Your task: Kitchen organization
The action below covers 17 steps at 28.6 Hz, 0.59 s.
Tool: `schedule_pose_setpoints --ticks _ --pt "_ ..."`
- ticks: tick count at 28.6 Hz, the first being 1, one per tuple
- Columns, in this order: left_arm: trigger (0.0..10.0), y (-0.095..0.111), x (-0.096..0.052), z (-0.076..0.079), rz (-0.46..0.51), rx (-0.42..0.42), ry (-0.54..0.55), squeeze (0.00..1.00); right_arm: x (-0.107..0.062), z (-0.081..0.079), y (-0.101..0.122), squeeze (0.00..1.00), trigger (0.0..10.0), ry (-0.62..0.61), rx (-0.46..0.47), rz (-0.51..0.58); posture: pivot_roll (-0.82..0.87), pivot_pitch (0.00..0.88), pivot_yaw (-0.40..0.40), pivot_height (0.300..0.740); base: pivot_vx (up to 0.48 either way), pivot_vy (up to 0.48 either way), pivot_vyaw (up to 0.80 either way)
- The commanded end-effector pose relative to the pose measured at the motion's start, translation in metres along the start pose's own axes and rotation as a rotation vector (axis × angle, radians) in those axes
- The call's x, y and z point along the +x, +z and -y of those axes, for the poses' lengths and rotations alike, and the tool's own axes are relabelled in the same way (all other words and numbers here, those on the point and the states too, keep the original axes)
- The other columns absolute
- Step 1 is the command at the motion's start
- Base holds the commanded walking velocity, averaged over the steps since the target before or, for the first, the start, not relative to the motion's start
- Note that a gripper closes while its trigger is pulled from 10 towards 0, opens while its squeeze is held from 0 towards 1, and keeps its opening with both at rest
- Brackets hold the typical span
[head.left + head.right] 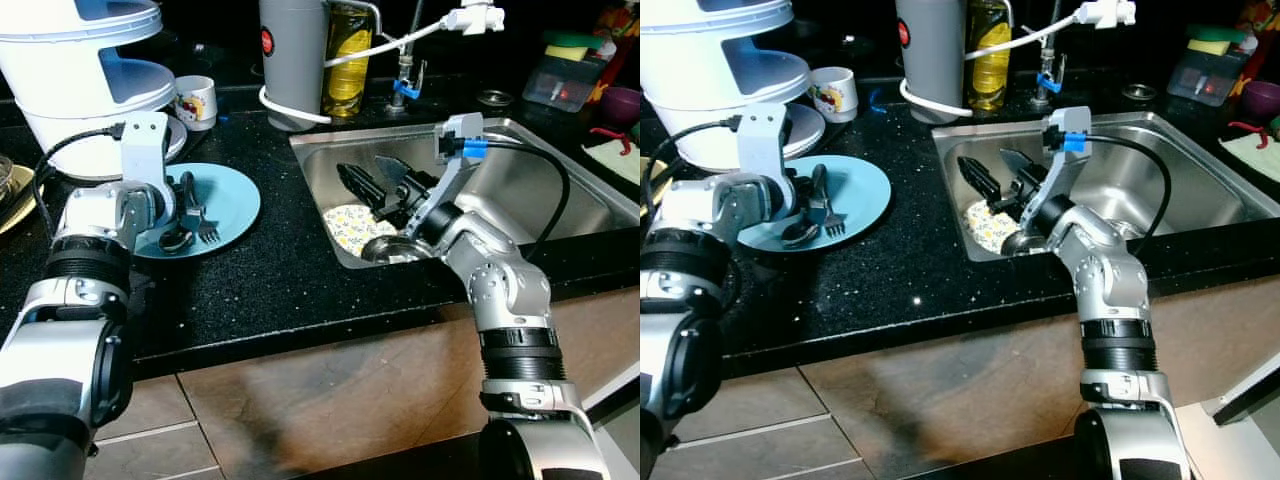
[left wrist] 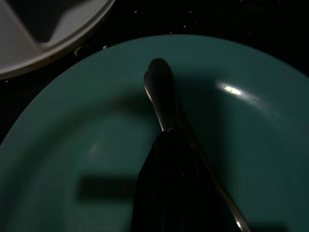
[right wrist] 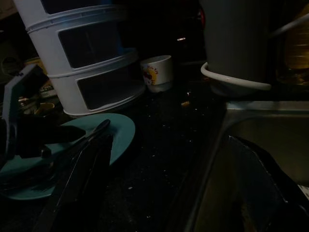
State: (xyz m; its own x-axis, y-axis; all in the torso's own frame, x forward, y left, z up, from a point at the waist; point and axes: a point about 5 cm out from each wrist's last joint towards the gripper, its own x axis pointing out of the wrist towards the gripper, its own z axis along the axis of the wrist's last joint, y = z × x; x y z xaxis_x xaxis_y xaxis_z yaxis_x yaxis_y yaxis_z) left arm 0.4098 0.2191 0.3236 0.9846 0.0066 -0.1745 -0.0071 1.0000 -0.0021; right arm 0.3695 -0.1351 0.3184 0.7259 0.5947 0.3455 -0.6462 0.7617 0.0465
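A teal plate (image 1: 235, 195) lies on the black counter (image 1: 280, 280), left of the steel sink (image 1: 560, 180). A spoon (image 1: 175, 238) and a fork (image 1: 208, 232) rest on the plate. My left gripper (image 1: 186, 200) is low over the plate, its black fingers (image 2: 169, 188) closed along the spoon's handle (image 2: 160, 92), whose tip sticks out beyond them. My right gripper (image 1: 378, 185) hangs open above the sink's left end, well above a yellow-patterned plate (image 1: 350, 225) on the sink floor. Nothing is between its fingers (image 3: 82, 183).
A white tiered container (image 1: 90, 70) stands behind the teal plate, with a mug (image 1: 195, 100) beside it. A grey canister (image 1: 292, 60), an oil bottle (image 1: 347, 55) and the faucet (image 1: 405, 80) line the back. A sponge box (image 1: 565, 75) sits far right.
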Motion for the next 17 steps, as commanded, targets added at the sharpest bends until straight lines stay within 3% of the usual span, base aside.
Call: schedule_pose_setpoints --ticks 1,4,6,13,17 --pt "0.0 0.012 -0.004 -0.003 0.034 -0.029 -0.008 0.0 -0.002 0.001 0.0 0.0 10.0 -0.005 0.001 -0.007 0.04 0.165 0.014 0.74 0.0 0.0 0.0" --pt "0.0 0.05 -0.016 0.004 0.219 -0.104 -0.071 0.0 -0.003 0.005 0.009 0.0 10.0 -0.017 0.013 0.025 0.04 0.166 0.013 0.74 0.0 0.0 0.0" --pt "0.0 0.057 -0.019 0.006 0.243 -0.119 -0.077 0.0 -0.003 0.006 0.012 0.0 10.0 -0.023 0.026 0.038 0.04 0.166 0.013 0.74 0.0 0.0 0.0" --pt "0.0 0.072 -0.031 0.012 0.275 -0.137 -0.153 0.0 -0.004 0.004 0.016 0.0 10.0 -0.03 0.08 0.076 0.03 0.159 0.012 0.74 0.0 0.0 0.0" --pt "0.0 0.057 -0.025 0.008 0.207 -0.122 -0.117 0.0 -0.005 0.003 0.014 0.0 10.0 -0.032 0.086 0.07 0.03 0.172 0.015 0.74 0.0 0.0 0.0"
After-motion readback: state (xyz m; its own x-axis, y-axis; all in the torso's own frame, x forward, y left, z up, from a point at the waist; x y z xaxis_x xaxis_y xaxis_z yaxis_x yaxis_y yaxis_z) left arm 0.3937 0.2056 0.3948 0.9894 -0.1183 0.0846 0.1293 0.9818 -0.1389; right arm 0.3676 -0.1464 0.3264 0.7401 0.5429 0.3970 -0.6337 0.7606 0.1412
